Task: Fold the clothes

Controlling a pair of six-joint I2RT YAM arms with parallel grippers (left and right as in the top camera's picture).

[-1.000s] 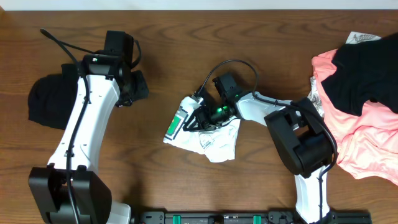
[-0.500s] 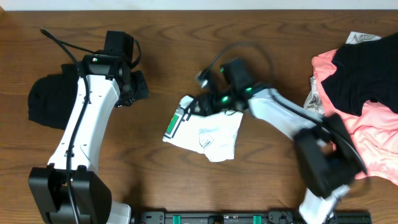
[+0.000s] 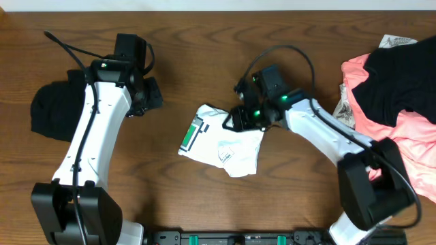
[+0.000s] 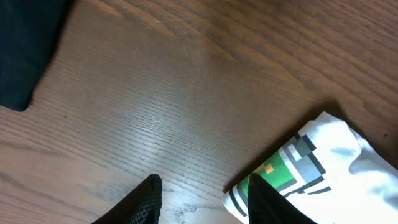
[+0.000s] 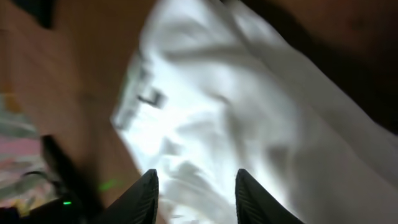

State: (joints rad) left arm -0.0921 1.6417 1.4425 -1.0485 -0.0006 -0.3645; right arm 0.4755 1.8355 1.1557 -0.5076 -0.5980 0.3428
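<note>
White T-shirt [image 3: 228, 146] lies folded mid-table in the overhead view, its logo end toward the left arm. The right gripper [image 3: 238, 121] hangs over the shirt's upper right edge. The left gripper [image 3: 148, 95] sits well apart from it, up and to the left, near a black garment [image 3: 51, 109]. A coral-pink and black pile [image 3: 402, 156] lies at the right edge.

From the left wrist, the fingers stand parted and empty over the wooden table [image 4: 186, 93], with the logo corner just beside one fingertip.

From the right wrist the view is blurred. The fingers stand parted above white cloth, with nothing pinched between them.
</note>
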